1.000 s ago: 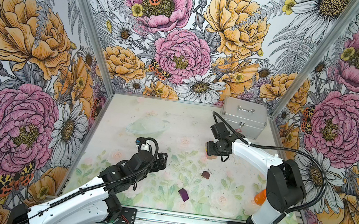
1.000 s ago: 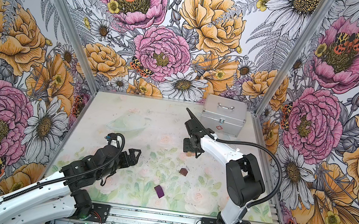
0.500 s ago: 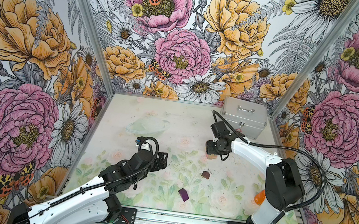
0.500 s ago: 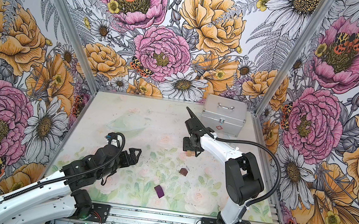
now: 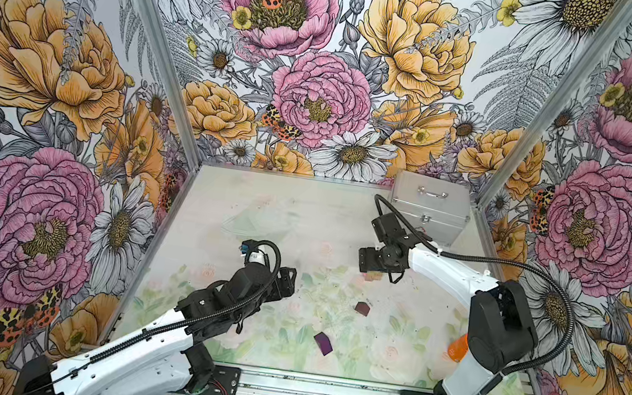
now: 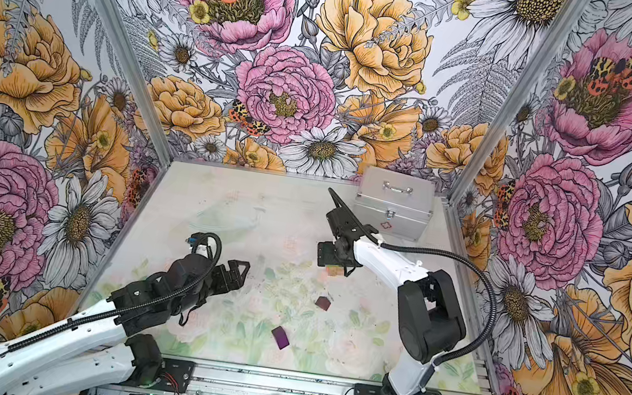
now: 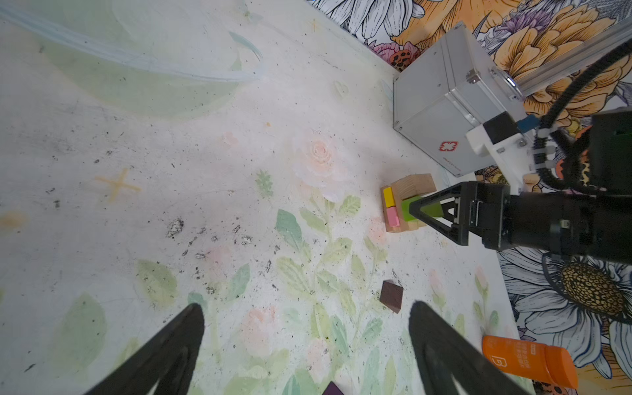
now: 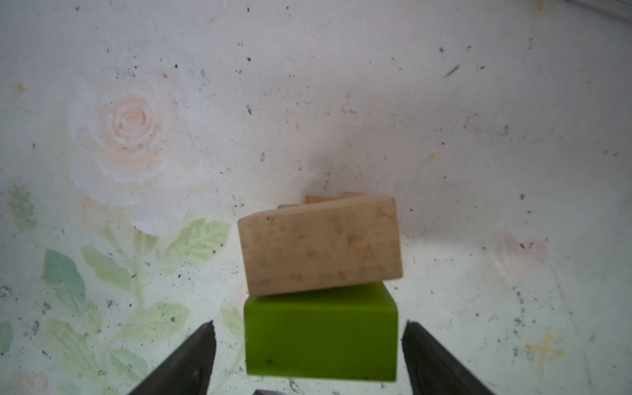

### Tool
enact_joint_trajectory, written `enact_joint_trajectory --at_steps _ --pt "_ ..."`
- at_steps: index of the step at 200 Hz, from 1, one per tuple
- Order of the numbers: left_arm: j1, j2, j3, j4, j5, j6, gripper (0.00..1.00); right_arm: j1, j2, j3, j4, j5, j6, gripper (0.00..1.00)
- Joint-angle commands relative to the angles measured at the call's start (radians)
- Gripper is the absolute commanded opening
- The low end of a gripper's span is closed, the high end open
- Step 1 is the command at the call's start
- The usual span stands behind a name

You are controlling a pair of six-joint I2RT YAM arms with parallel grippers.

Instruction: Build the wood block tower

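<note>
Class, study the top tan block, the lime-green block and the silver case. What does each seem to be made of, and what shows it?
The tan block: bare, matt wood; grain flecks show. The lime-green block: probably painted wood; even, smooth colour hides any grain. The silver case: likely aluminium; pale grey panels, bright metal corners and latch.

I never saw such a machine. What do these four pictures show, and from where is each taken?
A robot with a left arm and a right arm, each ending in two jaws. Two pictures look down from above; two come from wrist cameras. On the table: a small wood block tower, a silver case, an orange bottle, a loose dark-brown block and purple block. Both pairs of jaws are open; the right jaws flank the tower's lime-green block without touching. Nothing is held.
</note>
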Motion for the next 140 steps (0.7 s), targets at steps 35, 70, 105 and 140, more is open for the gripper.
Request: enact_joint_trajectory --at_steps 35,70,105,140 --pt "-0.006 -0.013 0.023 0.015 -0.018 0.022 0.95 -0.006 0.039 0.125 -0.064 0.037 -0.016 0.89" --pt "0.002 -0.028 0.019 0.013 -0.021 0.032 0.95 -0.006 0.090 0.177 -0.085 0.063 -0.008 0.89" --pt "0.016 -0.036 0.015 0.015 -0.011 0.040 0.95 -0.007 0.133 0.228 -0.107 0.067 -0.009 0.88" --pt "0.032 -0.041 0.014 0.016 -0.002 0.047 0.95 -0.007 0.158 0.250 -0.110 0.058 -0.013 0.87"
